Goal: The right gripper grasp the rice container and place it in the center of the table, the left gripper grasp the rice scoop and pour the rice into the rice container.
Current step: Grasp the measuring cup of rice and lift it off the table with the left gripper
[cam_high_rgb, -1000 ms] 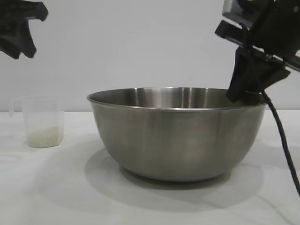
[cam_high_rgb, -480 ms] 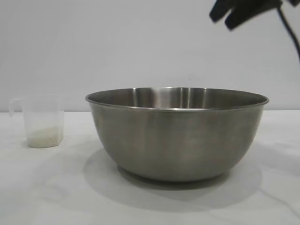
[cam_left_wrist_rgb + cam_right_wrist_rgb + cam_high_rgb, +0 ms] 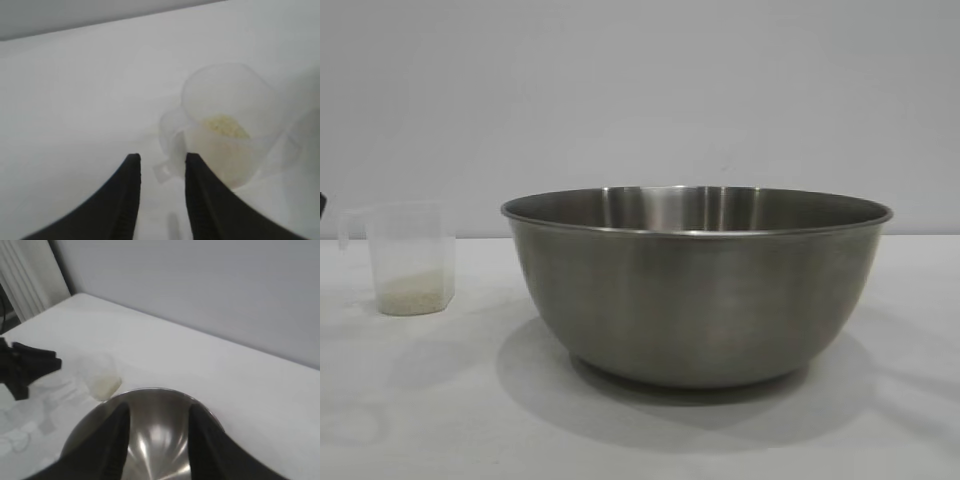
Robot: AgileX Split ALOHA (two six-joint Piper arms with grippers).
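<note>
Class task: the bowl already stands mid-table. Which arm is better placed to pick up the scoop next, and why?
Left. The left gripper has open jaws close to the rice scoop, by its handle; the right gripper is above the rice container.

Behind my tabletop stands a plain pale grey wall. Seen from my right wrist, a white ribbed panel rises beside that wall's far corner.

No lettering, label, brand or number is legible on the steel rice container, the translucent rice scoop or the white table.
</note>
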